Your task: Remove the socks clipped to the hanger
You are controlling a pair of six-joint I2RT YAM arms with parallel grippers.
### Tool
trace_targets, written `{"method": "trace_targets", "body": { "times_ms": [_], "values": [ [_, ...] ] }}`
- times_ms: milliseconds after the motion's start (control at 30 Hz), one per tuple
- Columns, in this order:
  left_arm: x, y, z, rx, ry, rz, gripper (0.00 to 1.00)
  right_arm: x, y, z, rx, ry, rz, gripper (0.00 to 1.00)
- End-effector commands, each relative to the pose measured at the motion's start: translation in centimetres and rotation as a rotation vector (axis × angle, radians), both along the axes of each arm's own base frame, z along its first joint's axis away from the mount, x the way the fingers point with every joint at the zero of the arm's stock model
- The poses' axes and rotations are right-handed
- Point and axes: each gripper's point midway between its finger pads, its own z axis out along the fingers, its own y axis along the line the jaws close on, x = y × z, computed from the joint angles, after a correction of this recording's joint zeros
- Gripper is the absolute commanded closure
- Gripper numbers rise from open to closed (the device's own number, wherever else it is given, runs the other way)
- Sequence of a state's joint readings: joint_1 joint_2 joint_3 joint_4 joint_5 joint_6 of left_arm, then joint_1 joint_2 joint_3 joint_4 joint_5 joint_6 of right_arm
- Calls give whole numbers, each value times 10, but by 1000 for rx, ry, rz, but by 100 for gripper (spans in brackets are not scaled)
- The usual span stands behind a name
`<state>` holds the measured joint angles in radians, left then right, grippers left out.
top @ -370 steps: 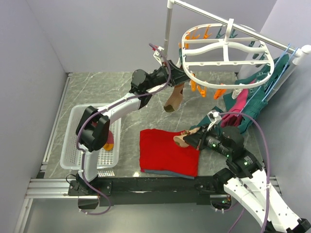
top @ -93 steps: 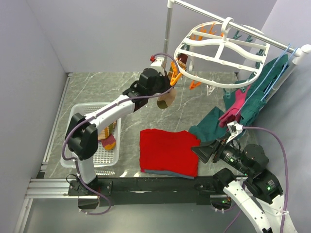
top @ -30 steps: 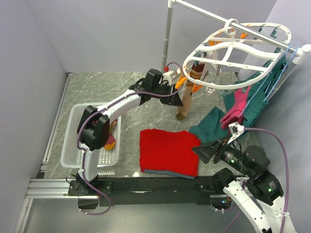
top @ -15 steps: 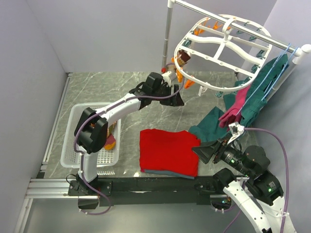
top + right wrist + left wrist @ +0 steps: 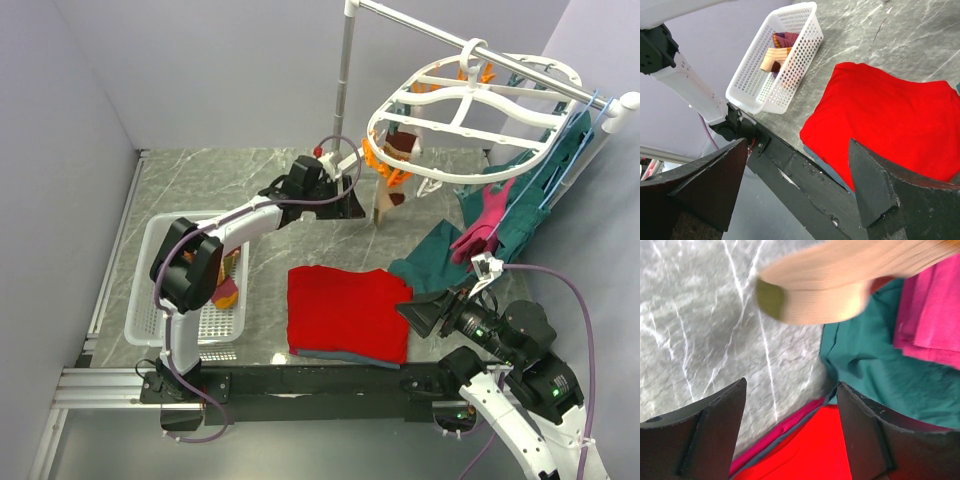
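Both left pincer and right pincer are held wide, empty; the tan sock may be missed if the hanger sways.

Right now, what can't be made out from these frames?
- Left wrist: tan sock is motion-blurred, top cut off by the upper edge; its clip is out of frame.
- Top: orange pegs crowd under the hanger; the tan sock can be seen hanging there.
- Top: left arm covers part of the basket; right wrist shows piled socks, count unclear.
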<state>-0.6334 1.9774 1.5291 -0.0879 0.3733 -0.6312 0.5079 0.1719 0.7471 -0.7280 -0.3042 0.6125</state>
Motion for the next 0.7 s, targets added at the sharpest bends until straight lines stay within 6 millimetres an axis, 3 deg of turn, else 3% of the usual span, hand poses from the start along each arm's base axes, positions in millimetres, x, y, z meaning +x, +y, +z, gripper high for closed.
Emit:
{"method": "trace_targets", "body": {
  "times_ms": [0,133,300,400,500,533,667],
  "values": [
    [-5,3,23,-9,-91,-19,23,0,3,7,20,-32,13,12],
    [-2,21,18,5,-124,29,27,-1,1,8,18,-32,7,13],
    [17,18,37,-118,-271,-52,50,-1,-1,9,9,-34,-1,12],
    [34,9,55,-147,-425,-87,50,0,0,10,9,-32,2,12],
    [51,12,62,-138,-574,-58,45,0,0,12,13,-34,0,12],
    [58,14,73,-165,-652,-39,43,0,-1,12,12,-33,-3,12],
    [79,29,72,-257,-691,-7,39,-1,-4,14,6,-36,-16,12]
  ]
}}
